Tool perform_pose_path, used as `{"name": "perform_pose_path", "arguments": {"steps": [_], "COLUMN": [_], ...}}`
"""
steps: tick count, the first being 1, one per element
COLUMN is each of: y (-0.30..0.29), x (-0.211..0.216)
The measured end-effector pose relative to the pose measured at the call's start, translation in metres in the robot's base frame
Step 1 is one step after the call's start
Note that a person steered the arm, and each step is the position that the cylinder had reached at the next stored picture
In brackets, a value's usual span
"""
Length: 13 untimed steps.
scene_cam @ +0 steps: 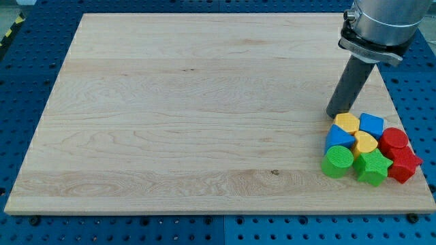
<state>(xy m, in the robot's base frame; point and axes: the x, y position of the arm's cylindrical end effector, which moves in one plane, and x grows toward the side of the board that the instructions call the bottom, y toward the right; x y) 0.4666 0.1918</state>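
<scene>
Tip: my tip (335, 114) on wooden board (170, 109), no gripper, holds nothing.
Nearest: yellow block (347, 122), just below-right, at cluster's top-left.
Cluster: blue cube (371, 124), red blocks (398, 153), green cylinder (337, 161), green star (372, 167).

So my tip (334, 114) sits on the wooden counter (170, 102), right at 11 o'clock of the yellow block (347, 122). The cluster is packed tight: blue blocks (371, 124), yellow heart (364, 143), green cylinder (337, 162), green star (373, 167), red blocks (398, 153) at 3 o'clock.
</scene>
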Motion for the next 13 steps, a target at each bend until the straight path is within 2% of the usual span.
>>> {"name": "perform_pose_path", "arguments": {"steps": [1, 2, 3, 4, 5, 6, 7, 9, 10, 11, 12, 13], "y": [0.001, -0.007, -0.006, 0.038, 0.106, 0.153, 0.153, 0.153, 0.143, 0.119, 0.06, 0.022], "x": [0.002, -0.015, -0.071, -0.098, -0.093, -0.063, -0.047, 0.106, 0.149, 0.151, 0.151, 0.129]}}
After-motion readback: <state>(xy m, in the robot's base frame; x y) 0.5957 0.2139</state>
